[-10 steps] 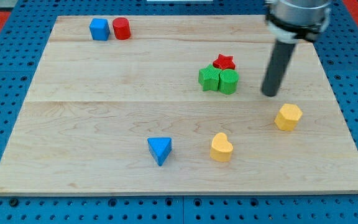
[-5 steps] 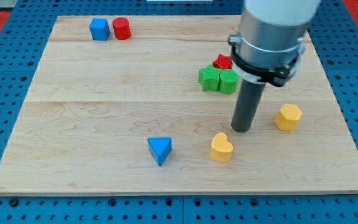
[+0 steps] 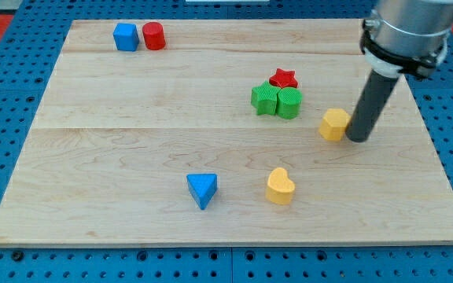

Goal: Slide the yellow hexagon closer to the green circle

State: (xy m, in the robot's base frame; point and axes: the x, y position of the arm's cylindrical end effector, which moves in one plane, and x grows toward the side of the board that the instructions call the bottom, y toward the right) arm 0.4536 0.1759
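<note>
The yellow hexagon lies right of the board's middle, a short gap to the lower right of the green circle. My tip rests on the board right against the hexagon's right side. The green circle touches a green star-like block on its left, and a red star sits just behind the two.
A yellow heart and a blue triangle lie near the view's bottom middle. A blue cube and a red cylinder stand at the top left. The wooden board rests on a blue pegboard.
The yellow hexagon has slid up and to the left, toward the green circle. My tip swung from above the hexagon to its left, then came round to its right side.
</note>
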